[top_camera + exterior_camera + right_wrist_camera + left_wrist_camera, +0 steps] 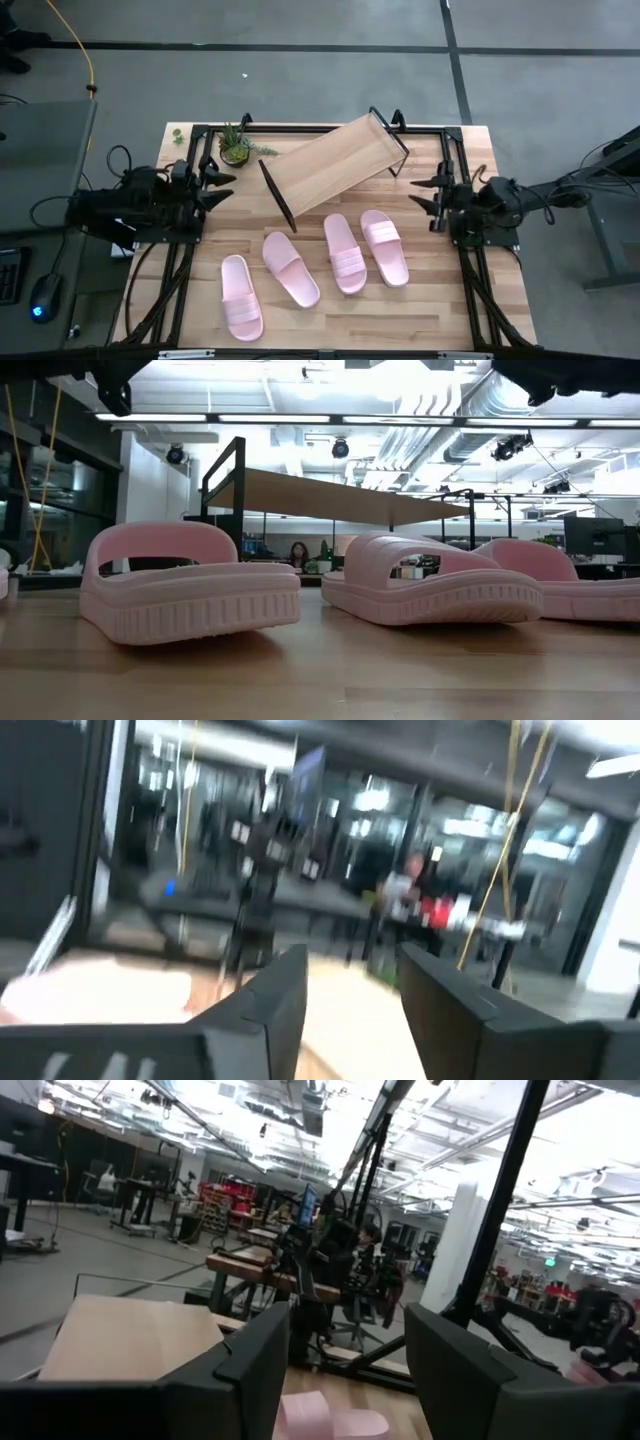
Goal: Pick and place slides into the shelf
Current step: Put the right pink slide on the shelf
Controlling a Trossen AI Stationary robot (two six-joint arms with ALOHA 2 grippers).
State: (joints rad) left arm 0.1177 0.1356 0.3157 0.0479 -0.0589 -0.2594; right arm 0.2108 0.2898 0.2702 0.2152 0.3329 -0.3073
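Note:
Several pale pink slides lie sole-down in a row on the near half of the table: slide [241, 297], slide [291, 268], slide [346, 252], slide [385, 246]. Three show in the low view, e.g. slide [190, 580] and slide [430, 585]. The shelf [333, 163], a slanted light-wood board in a black frame, stands behind them, also the shelf [340, 495]. My left gripper [222, 189] waits part open at the table's left edge, left gripper [345, 1370]. My right gripper [428, 192] moves part open at the right edge, right gripper [350, 1000].
A small potted plant [236, 146] stands at the far left corner beside the shelf. Black frame rails [300, 128] run along the table's far edge and sides. Bare wood [420, 310] lies near the slides at the near right. A person sits far off in the room [298, 554].

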